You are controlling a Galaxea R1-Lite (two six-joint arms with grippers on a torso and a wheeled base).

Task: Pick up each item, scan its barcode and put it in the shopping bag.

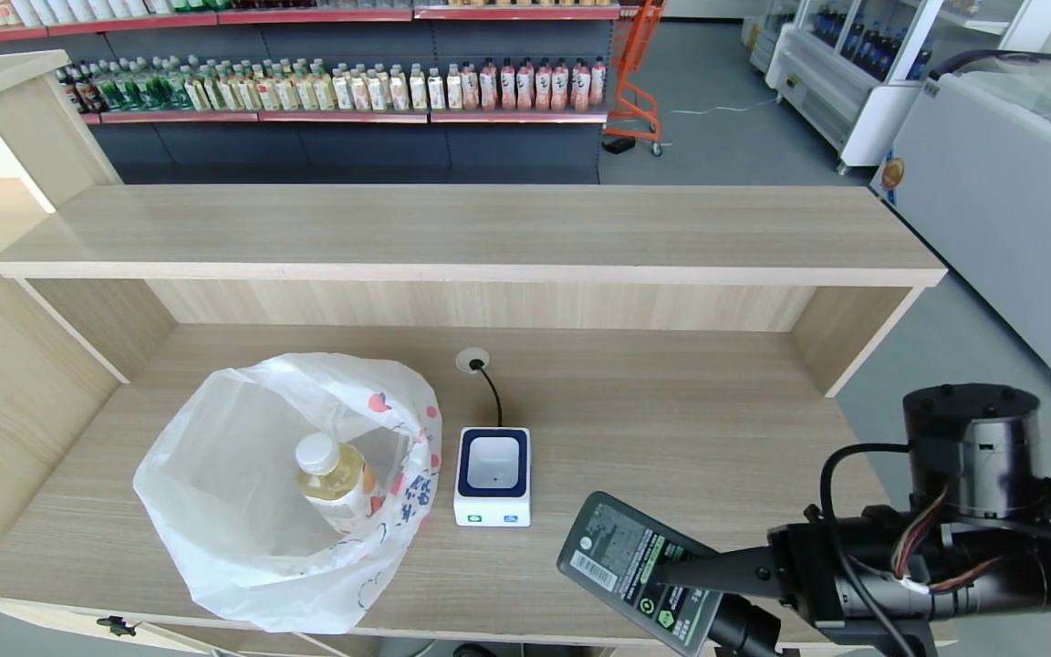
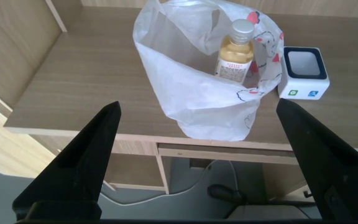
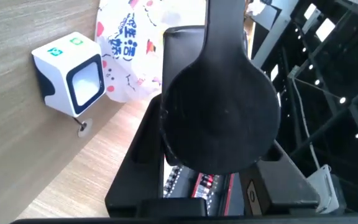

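My right gripper [image 1: 671, 584] is shut on a flat dark grey package [image 1: 621, 557] with a white barcode label facing up. It holds the package over the counter's front edge, right of the scanner [image 1: 492, 474]. The scanner is a white box with a dark-framed window, also visible in the wrist views [image 2: 303, 73] [image 3: 70, 81]. Left of it stands the white plastic shopping bag [image 1: 234, 474] [image 2: 185, 81], open, with an upright bottle [image 1: 334, 479] [image 2: 234, 53] of yellowish drink inside. My left gripper [image 2: 199, 107] is open and holds nothing, in front of and above the counter edge, facing the bag.
The wooden counter [image 1: 671, 411] has a raised shelf [image 1: 471, 228] along the back and side walls at left and right. The scanner's cable runs to a hole [image 1: 473, 359] behind it. White freezers [image 1: 1000, 182] stand to the right.
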